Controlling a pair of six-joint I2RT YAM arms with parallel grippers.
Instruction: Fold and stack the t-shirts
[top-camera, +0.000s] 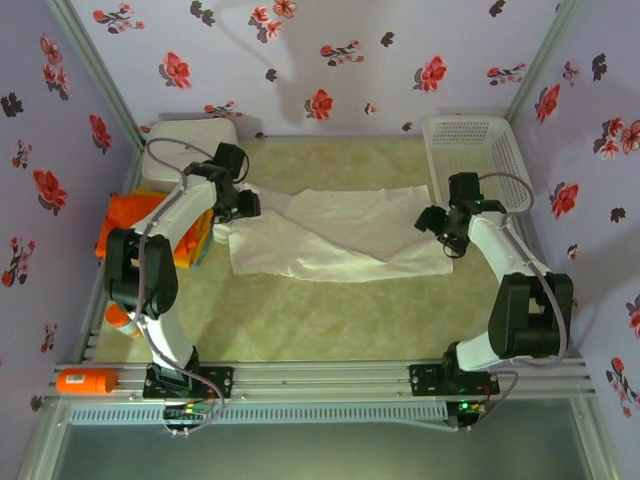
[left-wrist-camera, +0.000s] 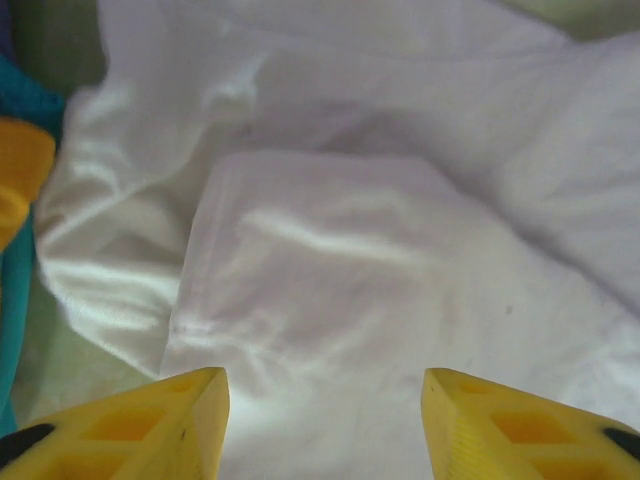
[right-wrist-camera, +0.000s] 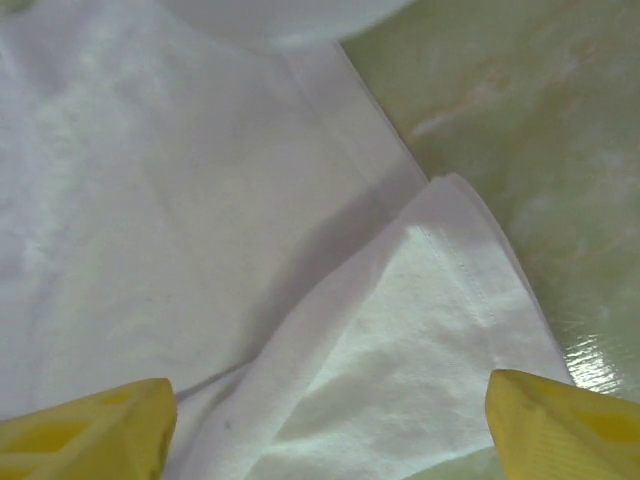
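Note:
An off-white t-shirt (top-camera: 330, 235) lies spread and partly folded across the middle of the table. My left gripper (top-camera: 245, 206) hangs over its left end, jaws open, nothing between the yellow fingertips (left-wrist-camera: 150, 425); below them lies a folded-over flap of the shirt (left-wrist-camera: 320, 270). My right gripper (top-camera: 438, 224) stands open over the shirt's right end, where a hemmed corner (right-wrist-camera: 440, 330) lies folded onto the cloth. A bright orange folded t-shirt (top-camera: 125, 215) and a yellow one (top-camera: 190, 248) lie stacked at the table's left edge, beside the left arm.
A white rounded box (top-camera: 190, 135) sits at the back left. A white mesh basket (top-camera: 478, 160) stands at the back right, close behind the right gripper. An orange bottle-like object (top-camera: 85, 380) lies on the front rail. Pale green tabletop (top-camera: 320, 320) lies in front of the shirt.

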